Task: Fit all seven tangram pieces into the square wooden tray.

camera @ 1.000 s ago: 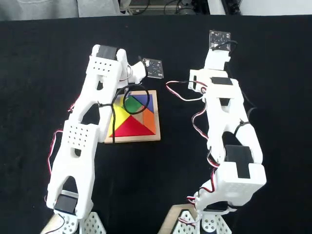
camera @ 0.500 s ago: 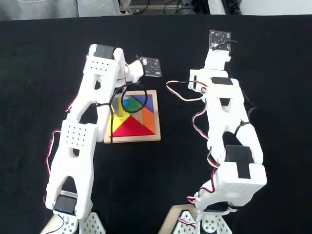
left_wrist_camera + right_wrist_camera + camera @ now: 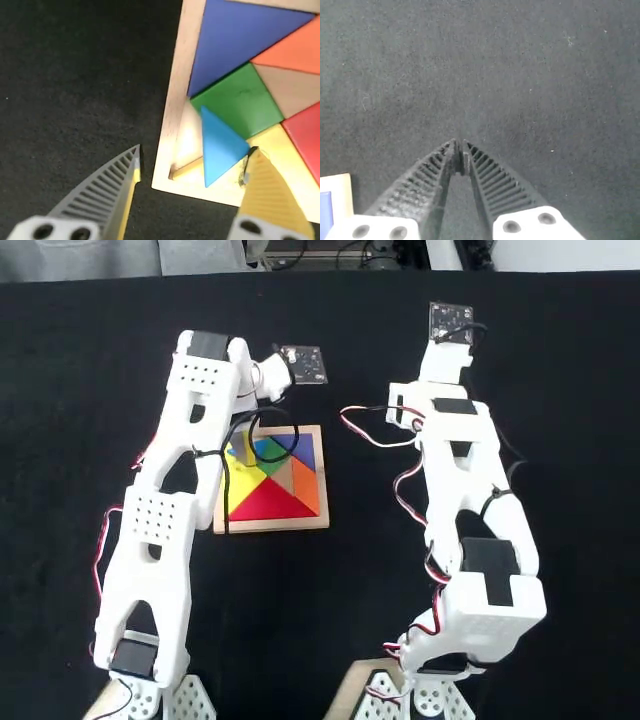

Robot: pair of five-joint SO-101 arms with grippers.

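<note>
Floor of the square wooden tray (image 3: 175, 90) is showing bare as a pale strip between its rim and the small light-blue triangle (image 3: 220, 150), at the corner beside the green square (image 3: 237, 100) and the dark blue triangle (image 3: 235, 35). I am holding the left gripper (image 3: 194, 152) spread wide astride that corner. One finger is hanging outside over the black cloth (image 3: 75, 75), and the other is sitting over the yellow piece (image 3: 282, 160), just beside the light-blue triangle, gripping nothing. From above, the red triangle (image 3: 268, 502) is filling the tray's side nearest the arm bases. The right gripper (image 3: 459, 152) is hanging pressed together over open cloth, well apart from the tray.
</note>
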